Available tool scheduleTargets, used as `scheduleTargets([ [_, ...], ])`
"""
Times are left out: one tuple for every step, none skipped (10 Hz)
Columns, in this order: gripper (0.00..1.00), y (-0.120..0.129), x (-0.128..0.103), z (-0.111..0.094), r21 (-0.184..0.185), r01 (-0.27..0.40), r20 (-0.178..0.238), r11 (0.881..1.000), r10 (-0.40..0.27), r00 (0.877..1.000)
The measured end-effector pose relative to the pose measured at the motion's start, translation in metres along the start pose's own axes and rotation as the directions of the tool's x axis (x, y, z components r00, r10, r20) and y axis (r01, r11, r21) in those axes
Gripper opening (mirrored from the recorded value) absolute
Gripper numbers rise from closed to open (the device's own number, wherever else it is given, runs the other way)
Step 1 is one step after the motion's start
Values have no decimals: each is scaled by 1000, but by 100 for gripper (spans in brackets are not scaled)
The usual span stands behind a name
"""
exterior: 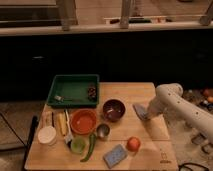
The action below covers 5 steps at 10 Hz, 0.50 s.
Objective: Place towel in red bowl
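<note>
The grey-blue towel (139,109) lies on the wooden table (125,90), right of centre. My gripper (147,115) comes down from the white arm on the right and rests on the towel's right edge, shut on the cloth. The red bowl (83,121) sits left of centre, well to the left of the towel, with the dark purple bowl (114,110) between them. Nothing shows inside the red bowl.
A green tray (75,90) stands at the back left. A metal cup (103,131), a green pepper (90,147), a green cup (77,145), a white cup (47,135) and a yellow item (61,123) crowd the front left, with a blue sponge and an orange fruit just right of centre.
</note>
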Motion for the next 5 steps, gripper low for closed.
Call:
scheduleTargets([
  [1,-1,-4,-8,2,11,-5,1000,-11,1000],
  [1,1,-8,-20,2,21,-13,1000,-21,1000],
  [1,0,-9,-30,8,28,-20,1000,-27,999],
  [1,2,-11,-35,8,37,-29,999,-37,999],
  [1,3,-14,-36,8,45,-32,999,-45,998],
])
